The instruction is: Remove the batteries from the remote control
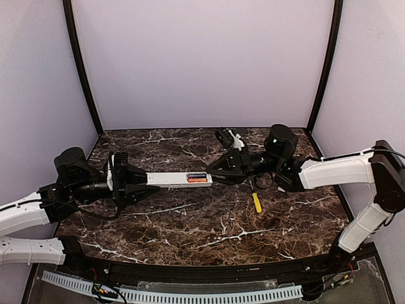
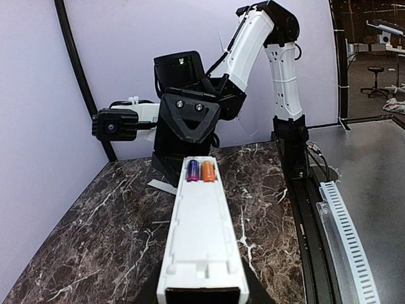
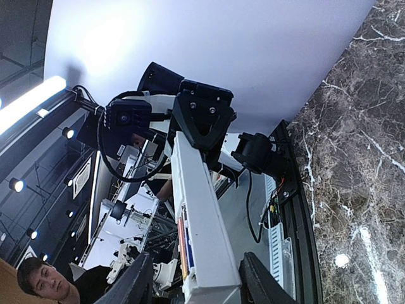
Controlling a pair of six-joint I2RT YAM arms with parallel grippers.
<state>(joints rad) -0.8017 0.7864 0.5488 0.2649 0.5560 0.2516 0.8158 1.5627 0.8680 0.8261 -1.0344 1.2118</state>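
— Looking from above, where do we have the slim white bar-shaped remote control (image 1: 171, 179)?

— We hold it in the air over the dark marbled stone worktop (image 1: 190, 228). It lies level, with its long axis running left to right between our two arms. Our left pincer (image 1: 147, 180) is clenched on its left end.

— And the batteries?

— The two tiny cylindrical batteries (image 1: 197, 178), one orange-red and one purple-blue, lie side by side in the open recess. The recess faces up near the bar's right end. Their axes run along the bar's own length.

— Which arm is nearer to them?

— The right one, clearly. Our right pincer (image 1: 214, 176) sits at that very end, with its black fingers (image 3: 134, 285) spread to either side of the bar's tip. The right wrist view shows a gap on one side, so we judge it released and not gripping.

— So what does the next move turn on?

— The cells lie just leftward of the right pincer, along the bar and facing up. We judge we must reach them from above, not from the end. A yellow-handled screwdriver (image 1: 256, 202) lies on the worktop near our right arm, apart from the bar.
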